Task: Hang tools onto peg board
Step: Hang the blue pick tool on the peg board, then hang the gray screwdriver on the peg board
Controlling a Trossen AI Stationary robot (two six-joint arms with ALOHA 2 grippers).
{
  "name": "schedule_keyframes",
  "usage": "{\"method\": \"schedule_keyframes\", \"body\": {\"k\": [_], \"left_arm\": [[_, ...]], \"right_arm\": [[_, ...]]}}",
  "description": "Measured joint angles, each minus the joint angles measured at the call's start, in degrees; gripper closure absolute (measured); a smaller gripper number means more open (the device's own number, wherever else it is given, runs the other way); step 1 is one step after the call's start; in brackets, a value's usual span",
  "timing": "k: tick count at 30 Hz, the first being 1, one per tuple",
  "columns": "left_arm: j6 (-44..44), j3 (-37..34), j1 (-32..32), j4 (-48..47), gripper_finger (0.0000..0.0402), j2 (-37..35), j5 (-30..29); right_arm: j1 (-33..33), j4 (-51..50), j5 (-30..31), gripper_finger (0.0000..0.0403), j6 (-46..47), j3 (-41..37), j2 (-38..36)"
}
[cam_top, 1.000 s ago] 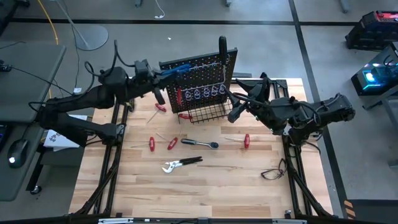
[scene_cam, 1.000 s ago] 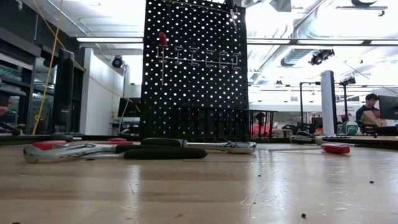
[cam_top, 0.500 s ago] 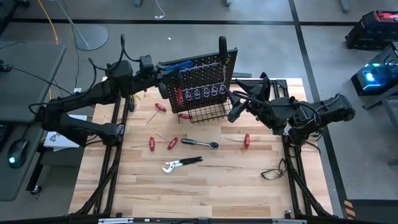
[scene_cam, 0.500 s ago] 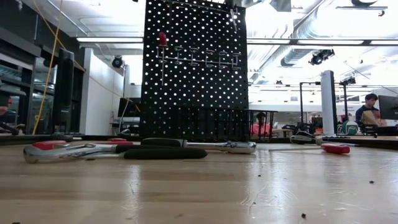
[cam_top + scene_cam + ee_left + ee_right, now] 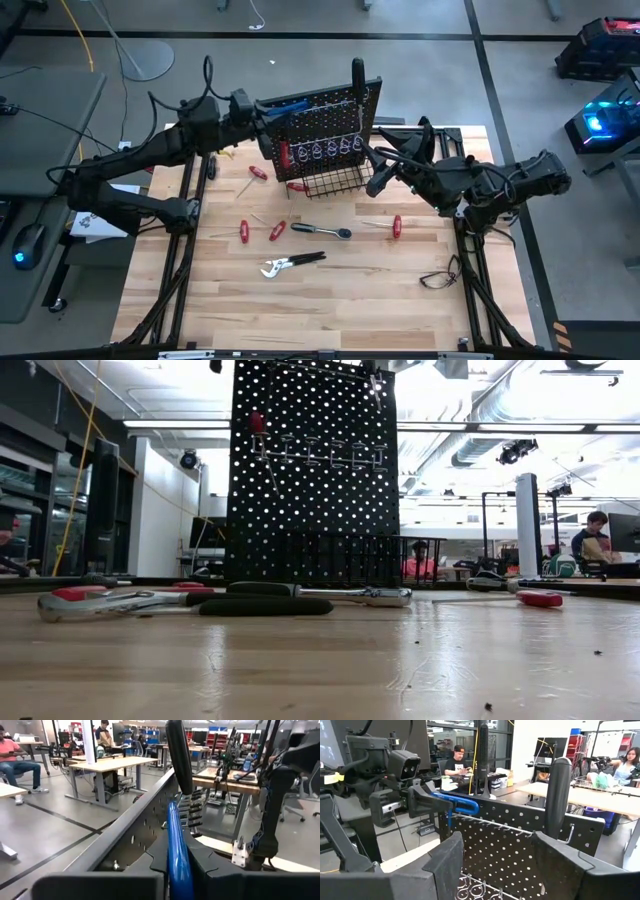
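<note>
The peg board (image 5: 325,135) is a black perforated metal panel that stands upright at the far middle of the wooden table (image 5: 330,300). It carries a row of metal rings (image 5: 330,150), a black wire basket (image 5: 335,180) at its foot and a black-handled tool (image 5: 357,75) at its top edge. One red-handled screwdriver (image 5: 284,155) hangs already in the rings.

The left gripper (image 5: 262,118) is at the top left corner of the board and is clamped on a blue T-shaped hex key (image 5: 285,106), which lies along the top edge. The right gripper (image 5: 372,160) waits near the right side of the basket with its fingers apart and holds nothing.

On the table in front of the board lie the other tools: the silver pliers (image 5: 290,264), a ratchet wrench (image 5: 320,230), and several red-handled screwdrivers (image 5: 243,232).

The left wrist view shows the blue handle (image 5: 177,855) between the two dark fingers, directly over the top edge of the board, which the high view gives only small. The right wrist view shows the same hex key (image 5: 457,806) from the other side, with its shaft pointing down in front of the holes. The low view shows the board's face (image 5: 310,480) and the red screwdriver handle (image 5: 258,423) high in the ring row, but no gripper.
</note>
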Motion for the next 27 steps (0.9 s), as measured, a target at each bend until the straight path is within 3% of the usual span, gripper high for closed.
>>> {"method": "schedule_keyframes", "body": {"k": [12,27], "left_arm": [[0.6,0.0,-0.1,0.2,0.0346,-0.2,-0.4],[2.1,0.0,-0.1,0.7,0.0248,-5.0,-4.2]], "right_arm": [[0.1,0.0,0.0,0.0178,0.0,0.0,0.0],[0.1,0.0,0.1,0.0178,-1.4,0.0,0.0]]}}
